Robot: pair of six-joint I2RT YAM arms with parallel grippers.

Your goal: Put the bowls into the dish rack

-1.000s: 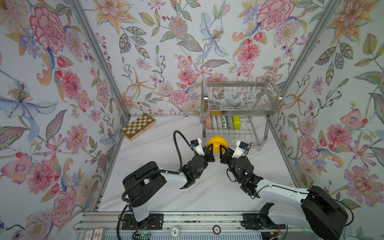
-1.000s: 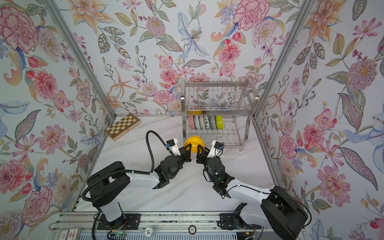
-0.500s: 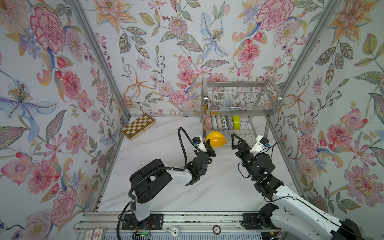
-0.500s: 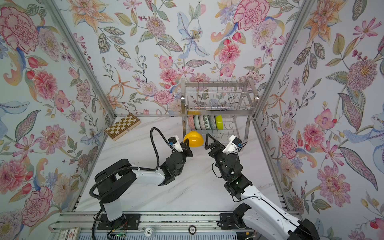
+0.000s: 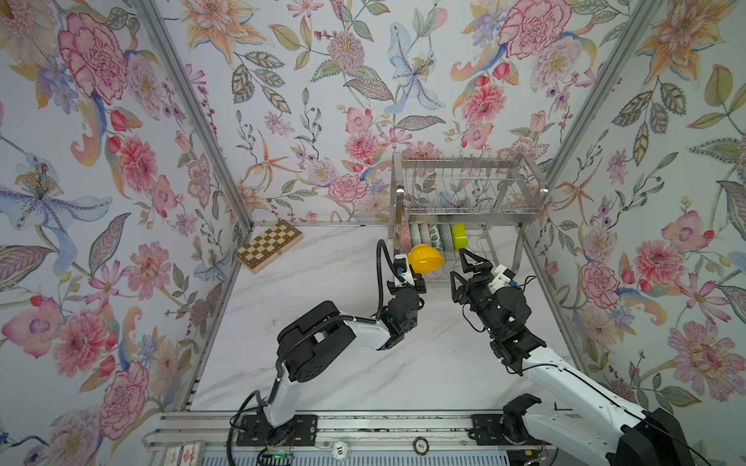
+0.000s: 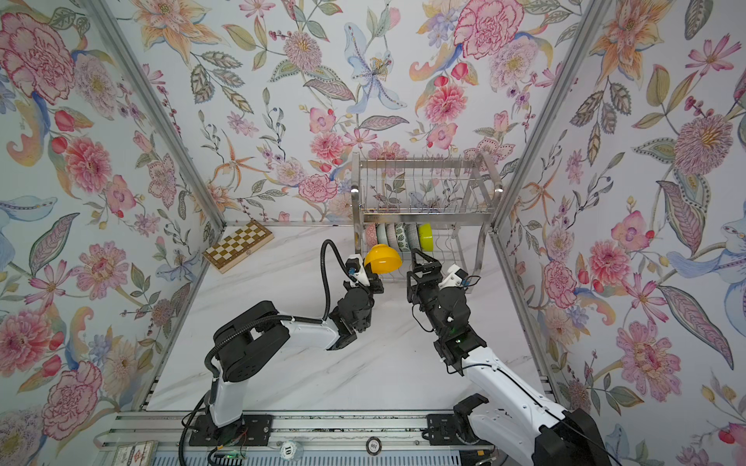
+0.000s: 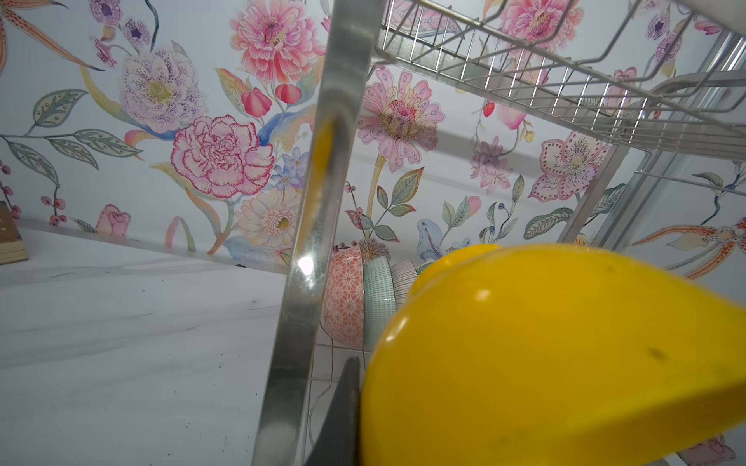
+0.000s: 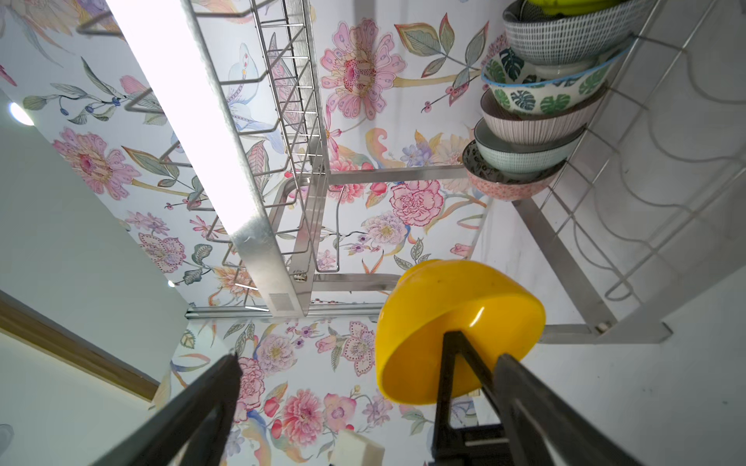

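White links (image 5: 369, 334), black joints (image 5: 405, 308), cables (image 5: 379, 278)

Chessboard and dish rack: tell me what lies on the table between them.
Nothing: from chessboard to dish rack, bare marble tabletop, shown in both top views.

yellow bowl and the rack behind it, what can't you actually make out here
- Left gripper fingertips: in both top views the yellow bowl covers them; the left wrist view shows only one dark finger.
- Racked bowls: in a top view the rack's upper shelf covers their upper parts.
- Lime bowl: right wrist view, cut by the picture edge.
- Chessboard: left wrist view, cut by the picture edge.
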